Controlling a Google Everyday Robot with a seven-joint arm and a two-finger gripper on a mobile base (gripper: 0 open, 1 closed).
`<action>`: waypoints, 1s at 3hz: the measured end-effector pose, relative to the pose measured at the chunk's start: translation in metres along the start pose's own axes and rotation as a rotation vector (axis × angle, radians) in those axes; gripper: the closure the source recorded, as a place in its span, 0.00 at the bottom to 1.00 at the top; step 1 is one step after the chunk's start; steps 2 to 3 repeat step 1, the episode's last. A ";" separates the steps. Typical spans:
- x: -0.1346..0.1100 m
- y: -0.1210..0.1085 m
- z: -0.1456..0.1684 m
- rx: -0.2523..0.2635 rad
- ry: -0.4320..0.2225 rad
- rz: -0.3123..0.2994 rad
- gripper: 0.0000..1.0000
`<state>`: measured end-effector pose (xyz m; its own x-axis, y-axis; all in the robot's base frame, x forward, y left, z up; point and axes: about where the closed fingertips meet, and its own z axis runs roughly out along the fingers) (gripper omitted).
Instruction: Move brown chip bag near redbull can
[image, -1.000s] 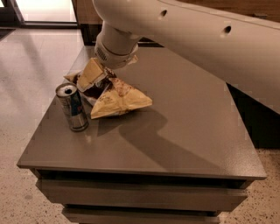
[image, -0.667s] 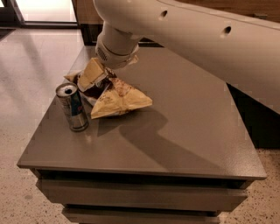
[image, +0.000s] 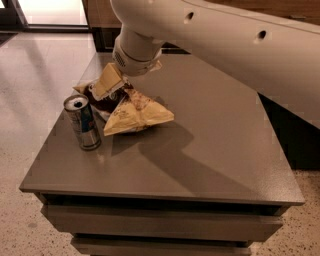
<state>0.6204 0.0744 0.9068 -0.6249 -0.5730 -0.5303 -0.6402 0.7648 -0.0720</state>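
The brown chip bag (image: 137, 114) lies crumpled on the grey table (image: 215, 145) at the back left, its pale yellow end pointing right and its dark brown centre under the gripper. The gripper (image: 114, 89) hangs from the white arm (image: 210, 35) and hovers just above the bag's left part. The redbull can (image: 83, 123) stands upright just left of the bag, about a hand's width from the gripper, silver and blue with an opened silver top. The bag's near edge almost touches the can.
The table's left edge is close beside the can and its front edge (image: 160, 192) is nearer the camera. Speckled floor (image: 30, 90) lies to the left. A dark wooden cabinet (image: 100, 30) stands behind the table.
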 end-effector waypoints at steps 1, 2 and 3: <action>-0.011 -0.015 -0.012 0.045 -0.042 0.014 0.00; -0.011 -0.015 -0.012 0.045 -0.042 0.014 0.00; -0.011 -0.015 -0.012 0.045 -0.042 0.014 0.00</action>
